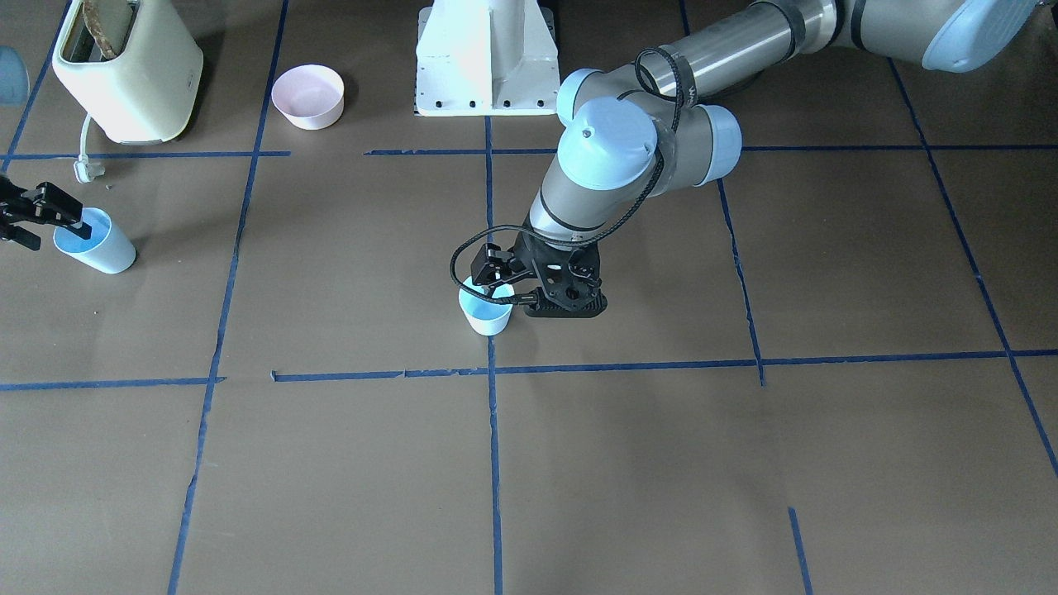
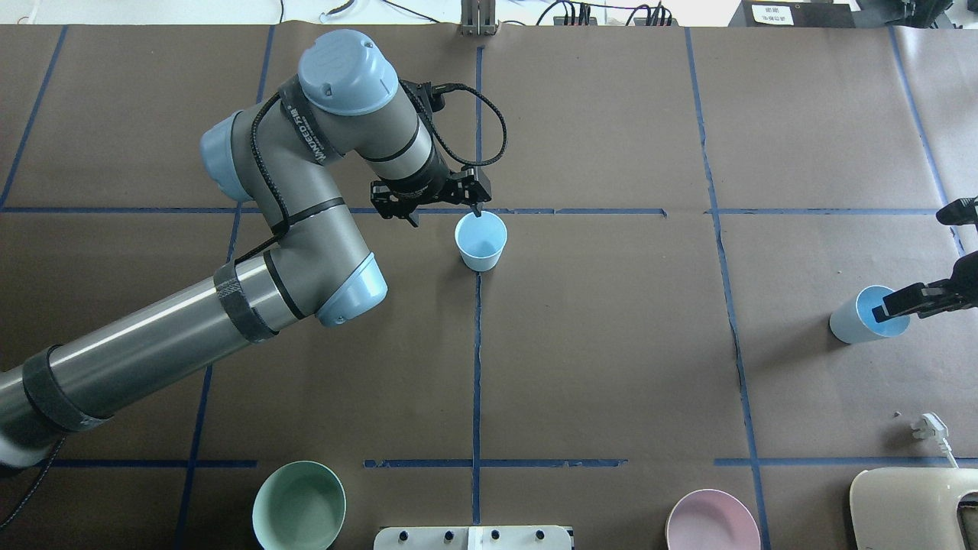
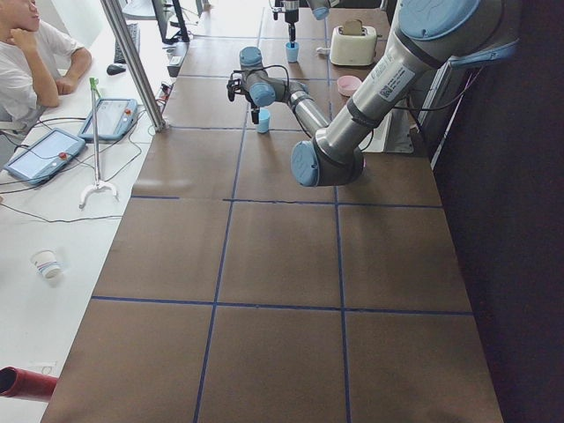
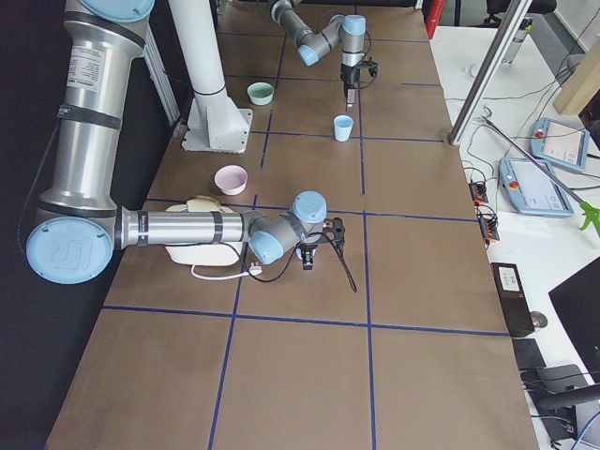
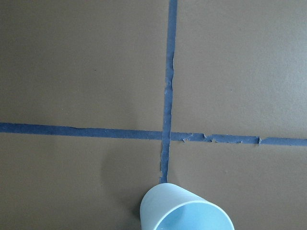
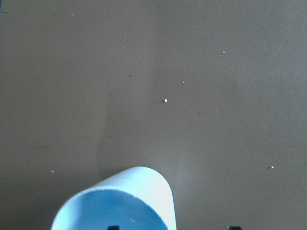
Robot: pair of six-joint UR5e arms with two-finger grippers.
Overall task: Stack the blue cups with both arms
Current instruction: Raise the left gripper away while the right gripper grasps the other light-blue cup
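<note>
Your left gripper (image 2: 445,218) and right gripper (image 1: 54,227) are open; straddle the wall of the blue cup (image 2: 481,243) (image 2: 852,325) beneath the right one, then pinch gently.

I see the bench (image 1: 628,463) as plain brown paper crossed by a grid of blue tape lines (image 1: 494,463). The middle cup (image 2: 481,243) and the outer cup (image 2: 852,325) are both pale sky blue outside and blue inside. The left arm (image 2: 153,344) and right arm (image 4: 178,228) show grey-silver tubes, light-blue joint caps and black cable, the left tool (image 2: 445,218) and right tool (image 1: 58,231) are black, and around them I make out a pink bowl (image 1: 308,97), a mint-green bowl (image 2: 299,506), a cream toaster (image 1: 140,74) and a white pedestal (image 1: 485,58).
</note>
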